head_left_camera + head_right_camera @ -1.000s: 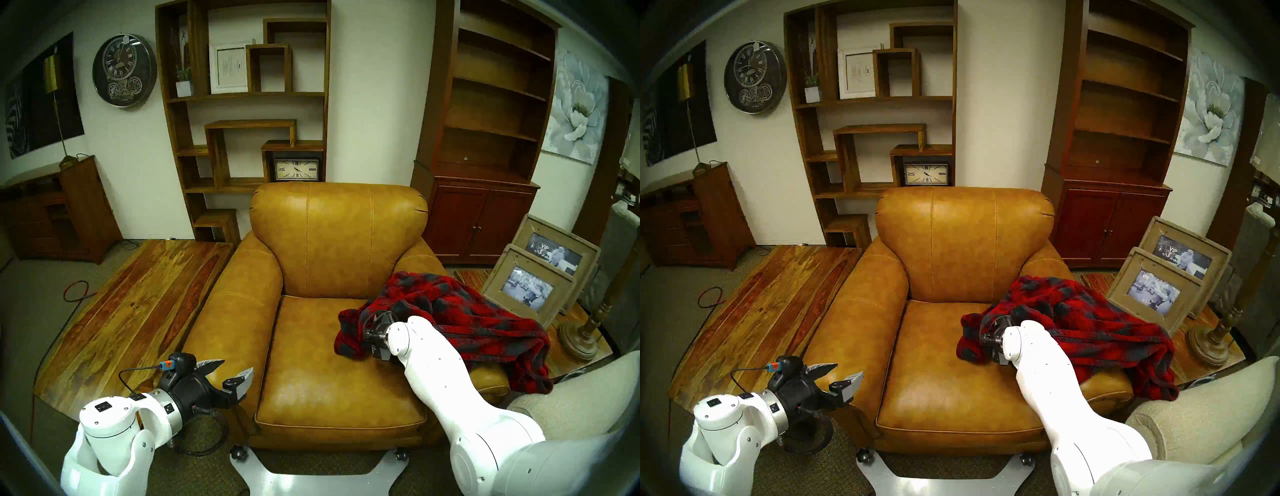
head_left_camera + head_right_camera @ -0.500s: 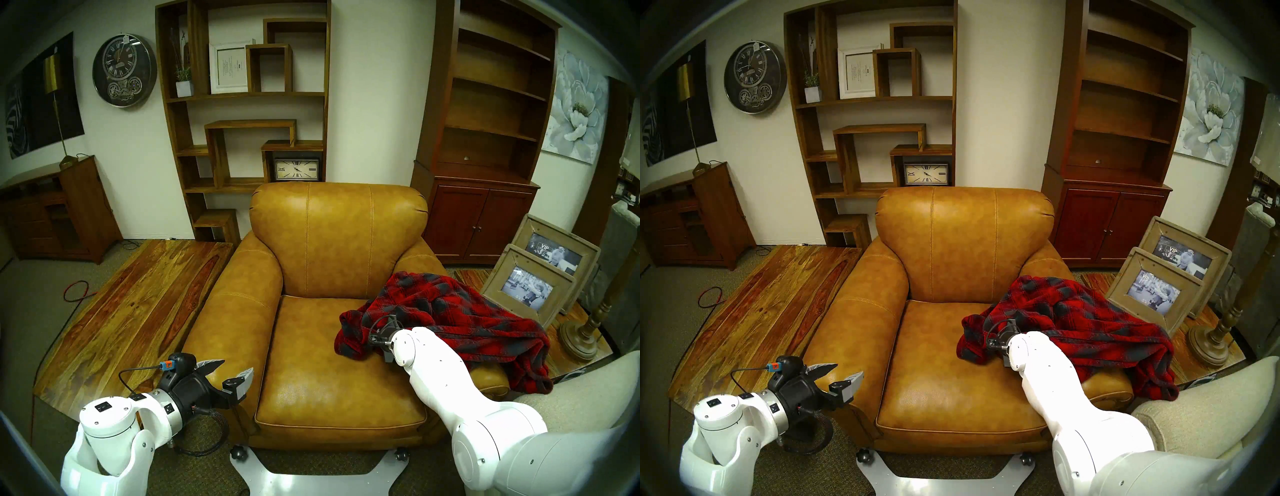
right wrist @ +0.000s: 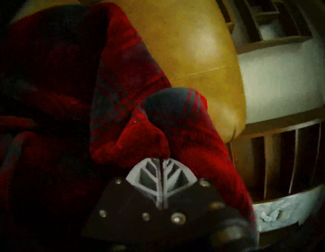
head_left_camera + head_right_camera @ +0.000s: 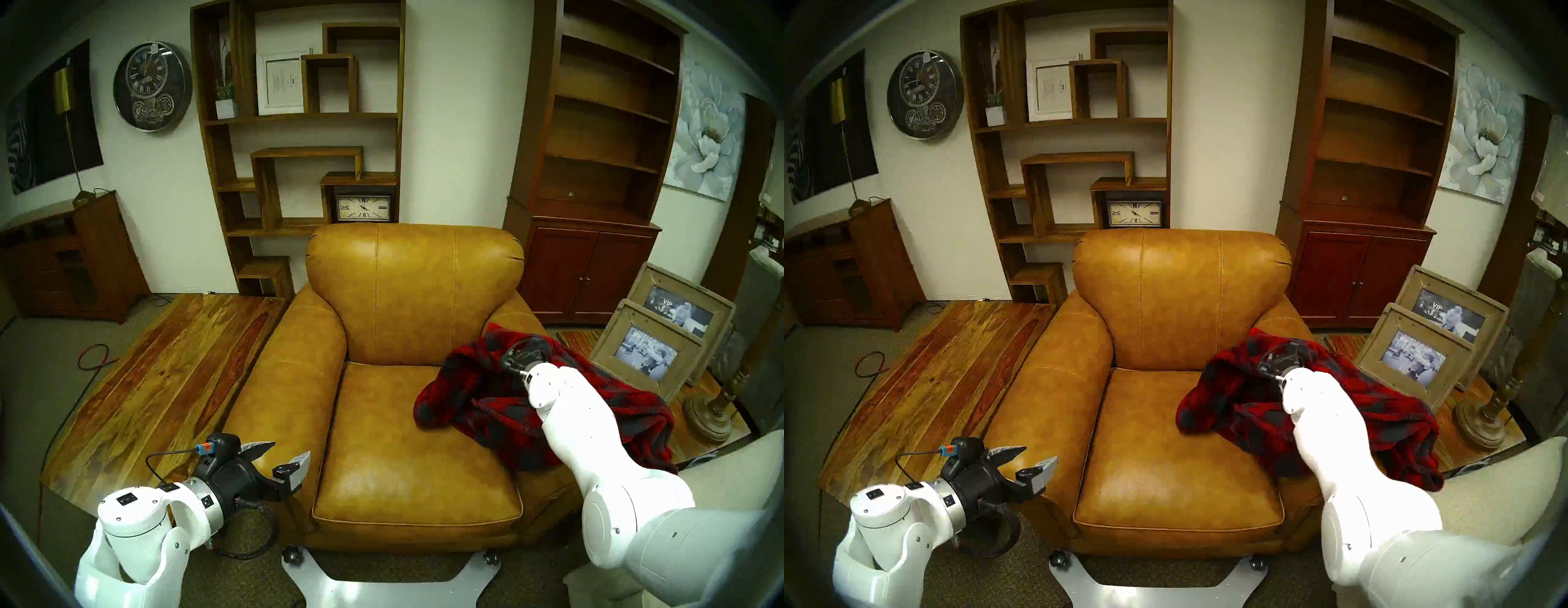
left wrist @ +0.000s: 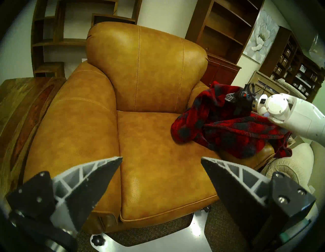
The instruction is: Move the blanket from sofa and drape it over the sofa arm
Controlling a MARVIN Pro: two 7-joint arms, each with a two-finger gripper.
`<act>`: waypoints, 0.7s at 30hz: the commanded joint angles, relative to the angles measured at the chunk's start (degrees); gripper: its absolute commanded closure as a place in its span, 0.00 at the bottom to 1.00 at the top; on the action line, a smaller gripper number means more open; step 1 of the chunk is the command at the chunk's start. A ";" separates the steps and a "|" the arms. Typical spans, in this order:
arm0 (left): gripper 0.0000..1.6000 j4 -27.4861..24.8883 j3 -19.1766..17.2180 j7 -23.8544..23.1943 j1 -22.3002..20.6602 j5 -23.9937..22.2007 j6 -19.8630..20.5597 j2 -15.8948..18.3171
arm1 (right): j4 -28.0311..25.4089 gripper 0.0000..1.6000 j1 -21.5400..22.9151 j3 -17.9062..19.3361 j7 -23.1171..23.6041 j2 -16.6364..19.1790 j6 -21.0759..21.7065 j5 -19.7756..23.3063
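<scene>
The right gripper (image 3: 161, 160) has its fingers clamped on a raised fold of the blanket (image 4: 500, 403), which lies over the sofa arm (image 4: 505, 316), apparently trailing onto the sofa (image 4: 407, 446) seat. The left gripper (image 4: 282, 454) hangs with fingers apart.

The red and dark plaid blanket (image 4: 500, 403) lies bunched over the tan leather sofa (image 4: 407, 424) at its 3 o'clock side, covering the sofa arm (image 5: 263, 154), one fold lifted.

Glossy tan leather sofa (image 4: 407, 424), fuzzy plush red-and-dark plaid blanket (image 4: 594, 403), polished wood table (image 4: 169, 365).
</scene>
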 commanded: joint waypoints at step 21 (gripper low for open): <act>0.00 -1.29 -0.11 -0.25 0.05 0.07 0.05 -0.22 | -11.93 1.00 4.24 19.35 16.55 17.95 -4.14 4.53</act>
